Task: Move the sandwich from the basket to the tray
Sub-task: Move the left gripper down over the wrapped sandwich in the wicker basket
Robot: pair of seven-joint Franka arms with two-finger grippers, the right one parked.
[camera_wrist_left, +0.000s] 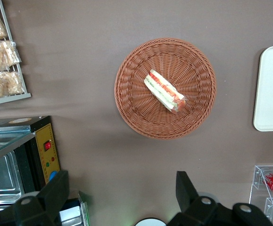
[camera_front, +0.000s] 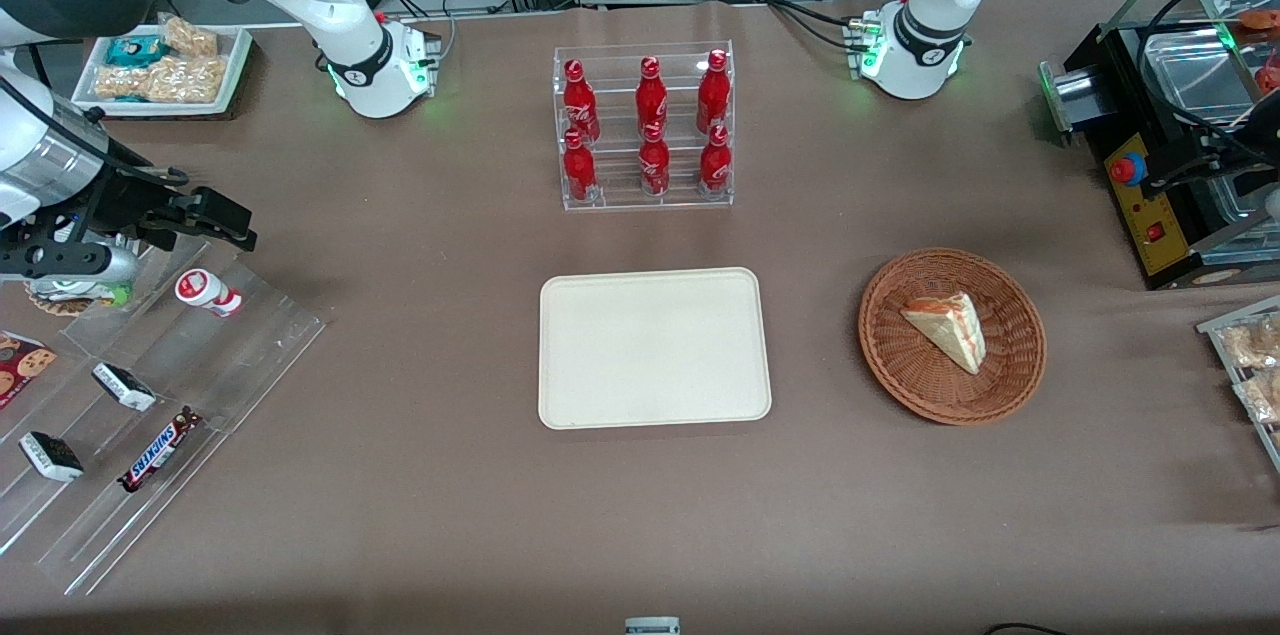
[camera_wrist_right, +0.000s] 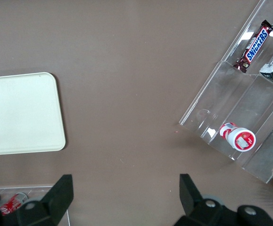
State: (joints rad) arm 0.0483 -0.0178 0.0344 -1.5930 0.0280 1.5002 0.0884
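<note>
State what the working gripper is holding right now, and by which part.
Nothing. The gripper is open and empty, above the table, with the sandwich lying untouched in the basket.

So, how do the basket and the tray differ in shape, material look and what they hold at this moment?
The basket is round, woven and reddish-brown; the tray is rectangular with rounded corners, smooth and cream. The basket holds the sandwich, while the tray holds nothing. The basket lies toward the working arm's end of the table, the tray near the middle. Both are shallow and rest flat on the brown tabletop. The end effector hangs open above the table beside the basket.
</note>
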